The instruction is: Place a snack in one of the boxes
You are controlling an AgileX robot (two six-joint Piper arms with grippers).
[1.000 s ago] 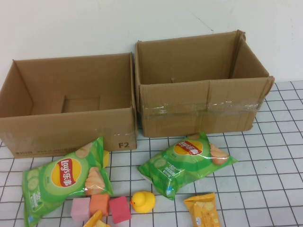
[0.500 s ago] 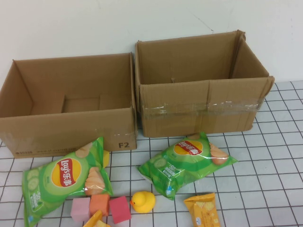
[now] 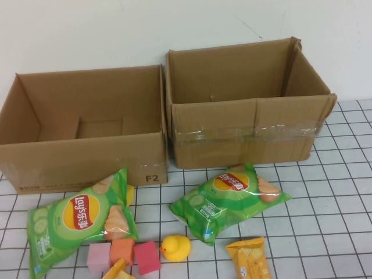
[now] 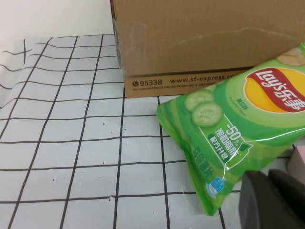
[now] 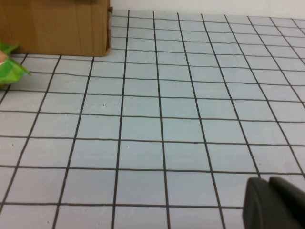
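Nothing boxed yet; I have both arms held back, off the high view.

Both boxes, left box [image 3: 87,131] and right box [image 3: 244,110], look empty along the worktop's far edge; both green chip bags [image 3: 78,218] [image 3: 232,197] lie before them, the yellow snack packet [image 3: 250,258] at the near edge. My left gripper [image 4: 274,200] sits clenched beside the left bag, my right gripper [image 5: 274,202] clenched over bare grid, grasping nothing.

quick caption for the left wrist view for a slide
Shut left gripper low over the gridded table, beside a green Lay's chip bag lying against a cardboard box.
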